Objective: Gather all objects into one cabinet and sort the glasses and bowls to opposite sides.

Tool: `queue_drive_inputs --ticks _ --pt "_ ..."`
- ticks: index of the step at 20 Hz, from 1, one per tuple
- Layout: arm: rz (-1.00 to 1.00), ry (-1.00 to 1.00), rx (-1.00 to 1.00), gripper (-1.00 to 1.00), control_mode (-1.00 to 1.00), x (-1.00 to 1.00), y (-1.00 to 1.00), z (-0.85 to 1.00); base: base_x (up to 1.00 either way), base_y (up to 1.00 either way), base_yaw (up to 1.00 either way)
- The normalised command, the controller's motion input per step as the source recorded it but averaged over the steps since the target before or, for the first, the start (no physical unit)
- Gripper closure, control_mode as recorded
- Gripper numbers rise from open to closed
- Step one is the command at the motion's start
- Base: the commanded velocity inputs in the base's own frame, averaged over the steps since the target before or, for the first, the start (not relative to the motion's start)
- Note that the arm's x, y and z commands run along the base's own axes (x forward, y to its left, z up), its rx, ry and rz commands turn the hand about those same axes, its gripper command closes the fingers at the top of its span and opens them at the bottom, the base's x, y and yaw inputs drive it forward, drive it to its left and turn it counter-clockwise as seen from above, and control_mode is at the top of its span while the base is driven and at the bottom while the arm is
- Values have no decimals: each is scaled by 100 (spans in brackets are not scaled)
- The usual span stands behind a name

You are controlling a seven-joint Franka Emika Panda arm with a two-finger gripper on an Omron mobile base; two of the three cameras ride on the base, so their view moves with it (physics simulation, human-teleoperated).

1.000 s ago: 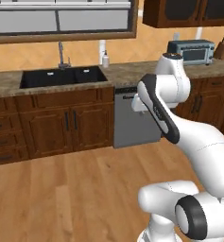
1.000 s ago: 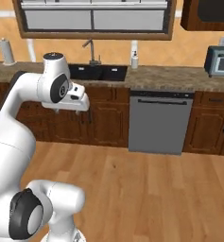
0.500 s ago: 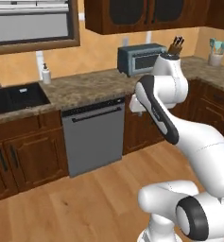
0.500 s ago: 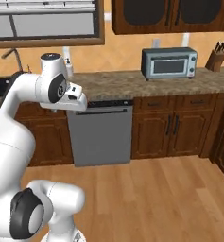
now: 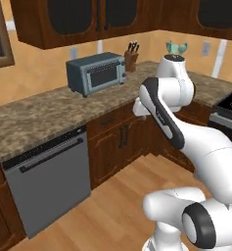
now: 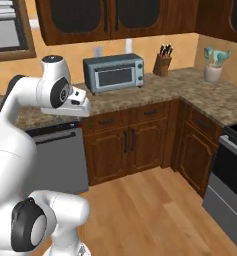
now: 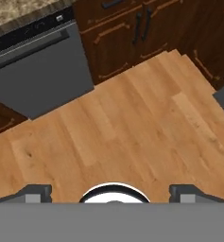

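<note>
Even bright rendered light; soft faint shadows, slightly blurry, no glare

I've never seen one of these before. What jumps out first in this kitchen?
The big white robot arm with dark joints fills the foreground, bent high in front of the speckled stone counter. On that counter sits a grey-blue toaster oven, with a wooden knife block to its right, under dark reddish-brown wall cabinets. Its tool points down at bare wooden floor, fingers spread apart and holding nothing.
</note>
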Motion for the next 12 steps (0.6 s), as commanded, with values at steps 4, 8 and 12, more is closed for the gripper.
queue_drive_inputs --ticks 4,8,12 --pt "0 0 0 -100 100 0 0 0 88 -7 -42" --pt "0 0 0 -100 100 0 0 0 100 -12 -30" --pt "0 0 0 -100 100 0 0 0 99 -34 -22"
